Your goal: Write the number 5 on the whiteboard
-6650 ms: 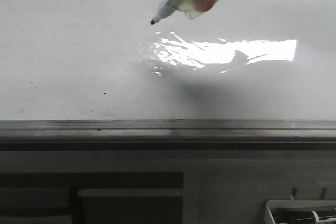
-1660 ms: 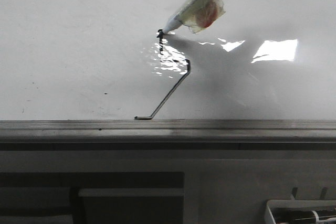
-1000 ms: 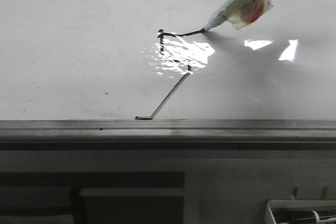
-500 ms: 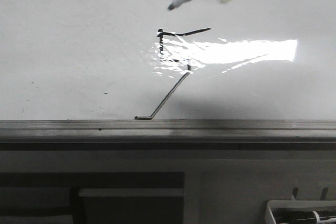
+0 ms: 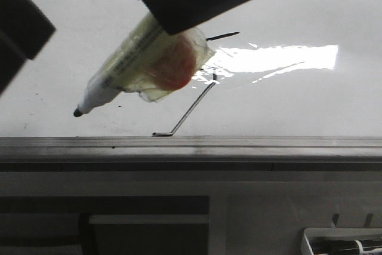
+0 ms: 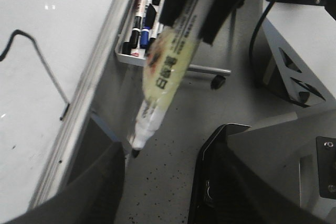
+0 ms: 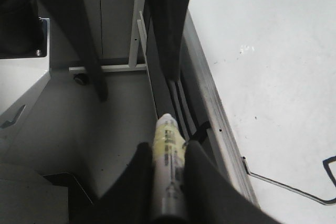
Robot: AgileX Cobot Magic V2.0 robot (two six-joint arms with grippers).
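Observation:
The whiteboard (image 5: 310, 103) is glossy white with a bright glare patch. The number 5 (image 5: 192, 107) is a thin black line; its top bar and long diagonal tail show, and the rest is hidden behind the marker. My right gripper (image 5: 174, 23) is shut on a white marker pen (image 5: 140, 64) with yellowish tape. It holds the pen off the board, its black tip pointing lower left. The right wrist view shows the gripper (image 7: 168, 148) clamped on the pen (image 7: 169, 139). My left gripper (image 6: 167, 149) is open and empty, just up and left of the pen tip (image 6: 135, 152).
A grey metal edge rail (image 5: 239, 144) runs along the board's near side. A white tray (image 6: 137, 22) with several markers hangs below it, also seen in the front view (image 5: 340, 240). A left gripper finger (image 5: 18, 28) is at the upper left. Speckled floor shows below.
The pen drew the 5's top bar, lifted off the board, then swung towards the camera and lower left. The left gripper has come into the front view at the upper left.

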